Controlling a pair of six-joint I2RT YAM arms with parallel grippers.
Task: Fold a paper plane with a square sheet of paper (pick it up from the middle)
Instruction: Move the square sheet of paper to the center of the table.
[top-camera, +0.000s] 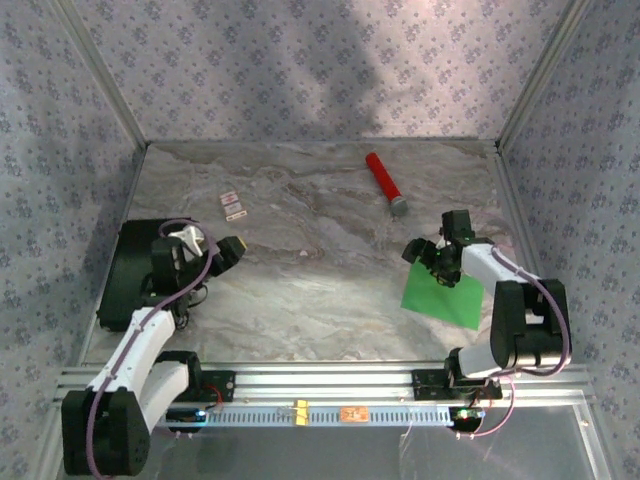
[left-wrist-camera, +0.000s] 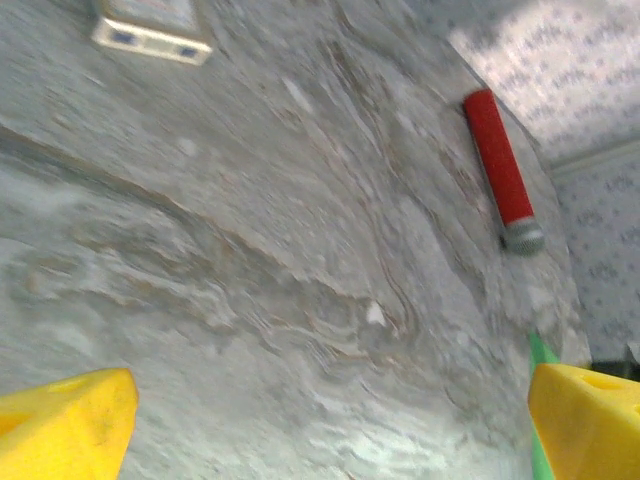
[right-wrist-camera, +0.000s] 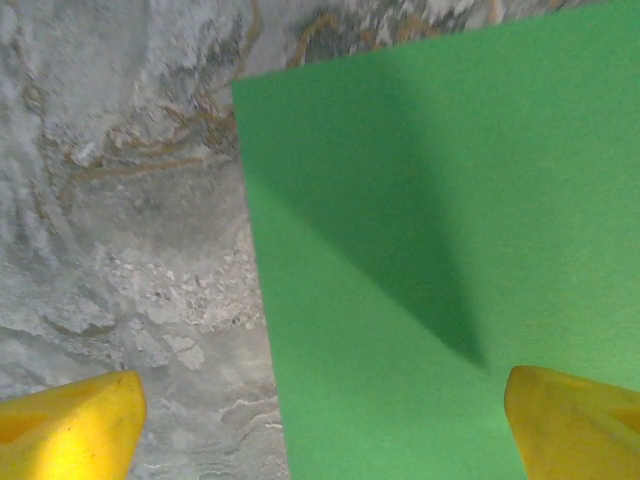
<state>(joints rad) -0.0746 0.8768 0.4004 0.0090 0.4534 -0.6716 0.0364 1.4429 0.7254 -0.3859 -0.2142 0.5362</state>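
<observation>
Paper (top-camera: 445, 298) lies flat on the desk (top-camera: 320, 270), not yet lifted, every fold left to do, right jaws apart over it, left jaws apart too.

**A:** Where is there room to pass on the table (top-camera: 320, 270)?

**B:** A broad stretch of bare marble runs through the middle.

**A:** What stands in the way?

**B:** A red cylinder (top-camera: 385, 183) lies flat at the far right. A small white card (top-camera: 233, 205) sits far left of centre. A black flat box (top-camera: 125, 275) takes up the left edge. At the near right, the right gripper (top-camera: 428, 250), jaws wide, hangs over the far edge of the green sheet (top-camera: 445, 295).
</observation>
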